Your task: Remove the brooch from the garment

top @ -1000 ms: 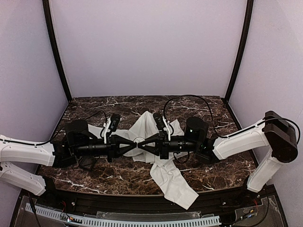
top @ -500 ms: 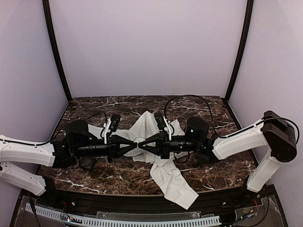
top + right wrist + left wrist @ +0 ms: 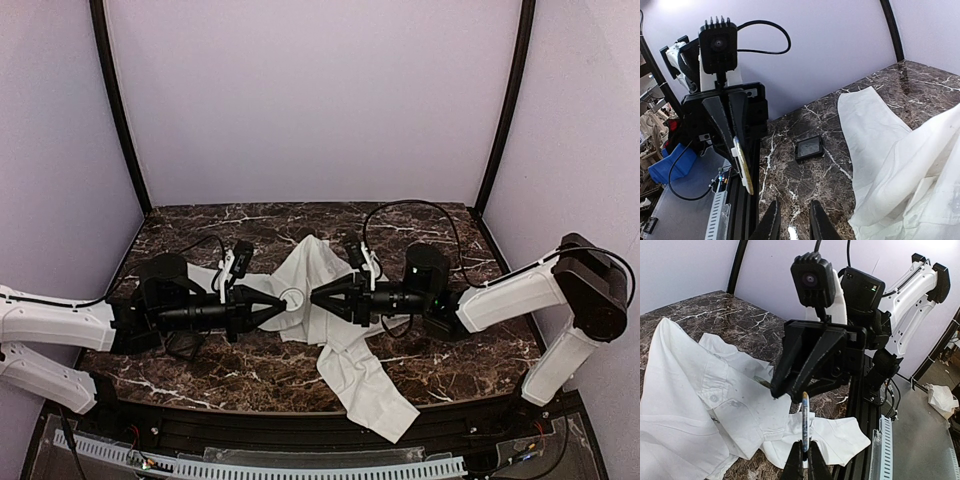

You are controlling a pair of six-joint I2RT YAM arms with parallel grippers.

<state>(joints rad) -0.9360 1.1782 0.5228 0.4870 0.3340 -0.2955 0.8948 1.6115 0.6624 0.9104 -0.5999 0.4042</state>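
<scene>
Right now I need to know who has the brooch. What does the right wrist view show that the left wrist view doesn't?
Only the right wrist view: the brooch at a steep slant, pinched by the left gripper; the right gripper with its jaws apart and empty; a small black tray. Only the left wrist view: the shirt with its collar and buttons, and the brooch edge-on. Both: the brooch held clear of the white shirt, above the marble table.

The small round pale metallic brooch (image 3: 291, 297) is free of the cloth. It stands on its edge, pinched between the closed tips of the left gripper (image 3: 284, 302), in the air just above the garment. The white button shirt (image 3: 352, 378) lies crumpled on the dark marble table (image 3: 440, 365), with one part reaching toward the near edge.
</scene>
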